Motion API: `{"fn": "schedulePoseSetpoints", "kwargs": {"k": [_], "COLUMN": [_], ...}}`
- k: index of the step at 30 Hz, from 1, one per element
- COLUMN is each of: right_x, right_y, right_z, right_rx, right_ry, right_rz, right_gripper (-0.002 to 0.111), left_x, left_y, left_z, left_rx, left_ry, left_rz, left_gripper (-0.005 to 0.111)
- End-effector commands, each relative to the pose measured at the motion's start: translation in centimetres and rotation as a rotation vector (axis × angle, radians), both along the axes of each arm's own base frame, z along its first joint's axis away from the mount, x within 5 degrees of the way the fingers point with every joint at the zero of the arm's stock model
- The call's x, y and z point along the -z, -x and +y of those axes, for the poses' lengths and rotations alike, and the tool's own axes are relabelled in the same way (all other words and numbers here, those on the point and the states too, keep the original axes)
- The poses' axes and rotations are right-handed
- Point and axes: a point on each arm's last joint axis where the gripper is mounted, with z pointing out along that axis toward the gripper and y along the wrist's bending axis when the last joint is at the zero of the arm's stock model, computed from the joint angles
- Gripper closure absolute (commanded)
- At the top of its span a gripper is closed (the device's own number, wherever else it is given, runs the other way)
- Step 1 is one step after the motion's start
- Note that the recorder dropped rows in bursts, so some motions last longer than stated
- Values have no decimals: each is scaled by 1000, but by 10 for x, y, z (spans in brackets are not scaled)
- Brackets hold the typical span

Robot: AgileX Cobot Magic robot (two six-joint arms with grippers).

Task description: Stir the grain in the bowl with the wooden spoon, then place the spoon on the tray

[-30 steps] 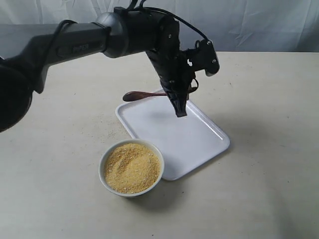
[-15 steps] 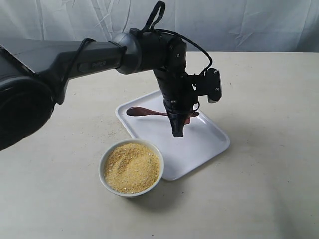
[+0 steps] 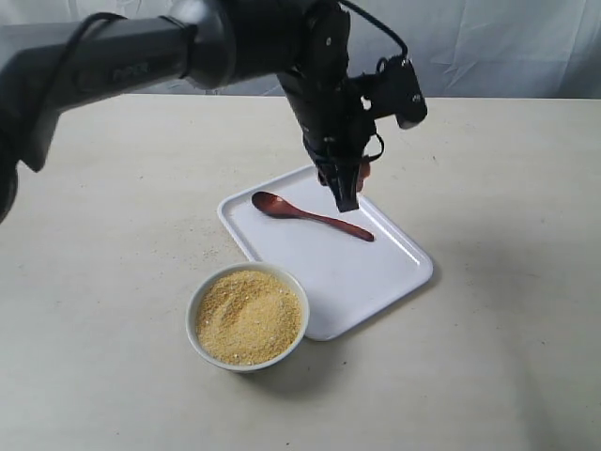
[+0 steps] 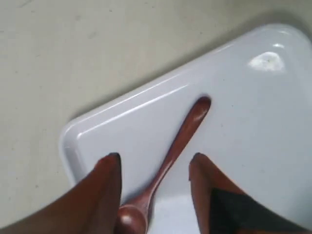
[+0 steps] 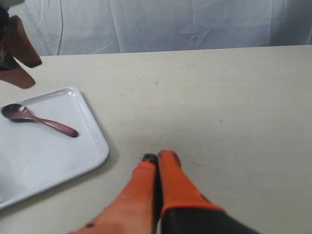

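The wooden spoon (image 3: 310, 214) lies flat on the white tray (image 3: 376, 272), its oval bowl toward the tray's far left corner. In the left wrist view the wooden spoon (image 4: 180, 141) rests on the tray (image 4: 253, 126) below the jaws. My left gripper (image 3: 346, 195) hangs open just above the spoon's handle end, holding nothing; its fingertips (image 4: 113, 161) stand apart on either side of the handle. The white bowl (image 3: 192, 324) of golden grain (image 3: 249, 316) sits in front of the tray. My right gripper (image 5: 158, 158) is shut and empty over bare table, right of the tray (image 5: 73, 156).
Loose grains (image 3: 211, 246) are scattered on the table left of the tray. A white cloth backdrop (image 3: 488, 47) closes off the far side. The left arm (image 3: 122, 56) stretches in from the left, above the table.
The left gripper has let go of the spoon, which now lies on the tray, and has risen and drawn back a little from it.
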Motion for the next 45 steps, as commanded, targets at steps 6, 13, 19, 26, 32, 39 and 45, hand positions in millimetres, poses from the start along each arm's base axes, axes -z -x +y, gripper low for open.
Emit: {"fn": "schedulePoseSetpoints", "kwargs": {"k": [6,13,19,26,32,39,45], "right_x": [0,0,0,0,0,0,0], "right_y": [0,0,0,0,0,0,0], "right_z": [0,0,0,0,0,0,0], "right_rx": [5,5,5,5,5,5,5], "right_ry": [0,0,0,0,0,0,0], "right_rz": [-16,-16,-16,-16,-16,-16,-16], "right_gripper": [108,108,108,108,108,108,108], "left_x": [-51,-73,-106,-133,-142,-138,-149], "left_y": [-5,-30,-14,58,132,200,235], "left_z": [43,123,188,222,248,273,286], "left_rx": [-412,-823,-1040,-1028,-993,-973,-955], "left_ry": [27,72,188,377,563,622,661], "left_rz": [28,179,211,89,-23,-70,-106], "left_gripper": [101,107,107,107,107,107,107]}}
